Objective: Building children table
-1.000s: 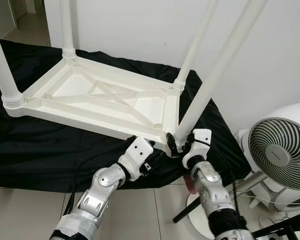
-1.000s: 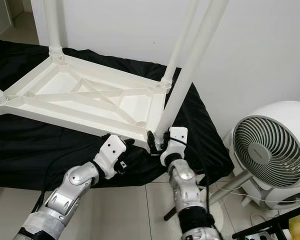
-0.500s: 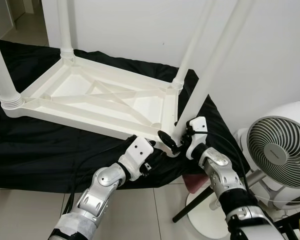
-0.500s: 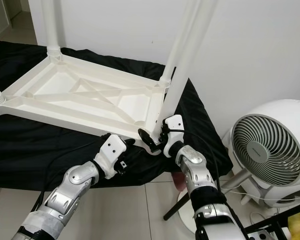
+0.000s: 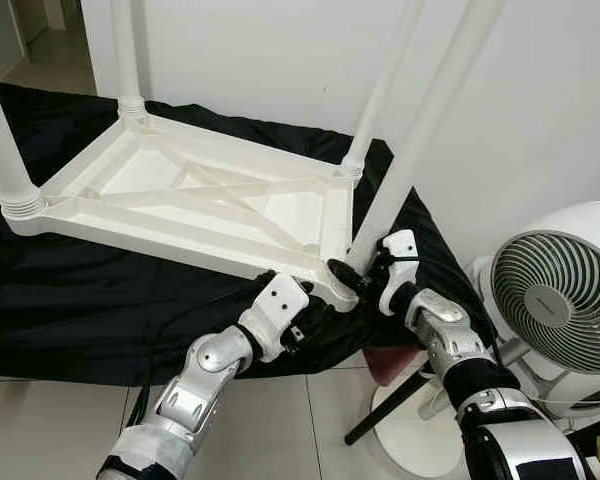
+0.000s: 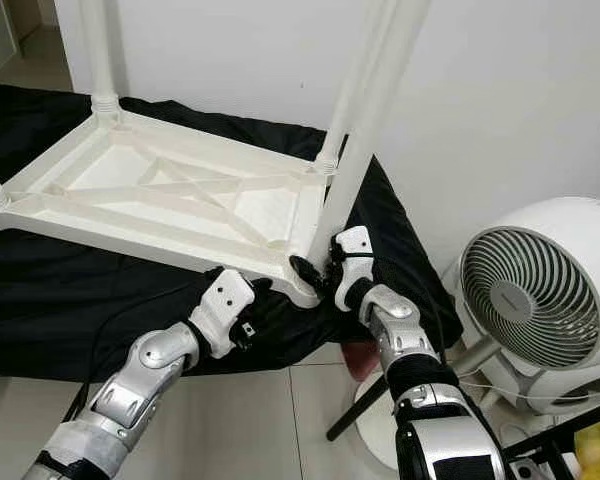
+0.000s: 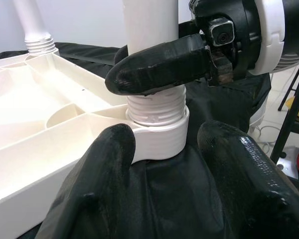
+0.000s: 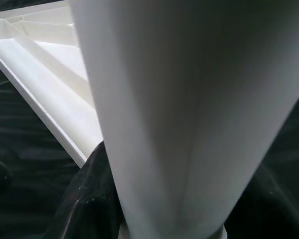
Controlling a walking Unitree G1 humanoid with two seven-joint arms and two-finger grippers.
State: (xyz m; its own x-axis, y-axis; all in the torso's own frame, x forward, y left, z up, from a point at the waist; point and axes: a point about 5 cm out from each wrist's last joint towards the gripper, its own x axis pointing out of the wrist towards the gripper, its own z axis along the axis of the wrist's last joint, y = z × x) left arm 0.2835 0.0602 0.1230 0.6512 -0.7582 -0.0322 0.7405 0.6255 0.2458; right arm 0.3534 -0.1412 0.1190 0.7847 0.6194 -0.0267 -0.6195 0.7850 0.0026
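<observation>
the white table [image 5: 195,205] lies upside down on a black cloth [image 5: 70,300], and i see its near-corner leg [image 5: 420,130] sitting in the socket. my right gripper [image 5: 362,275] pinches that leg's base; my left gripper [image 7: 164,164], fingers spread, sits just below the corner. a fan [image 5: 560,310] stands nearby.

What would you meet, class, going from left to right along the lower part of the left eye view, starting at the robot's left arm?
Left gripper → base of the near table leg → right gripper → white fan.
</observation>
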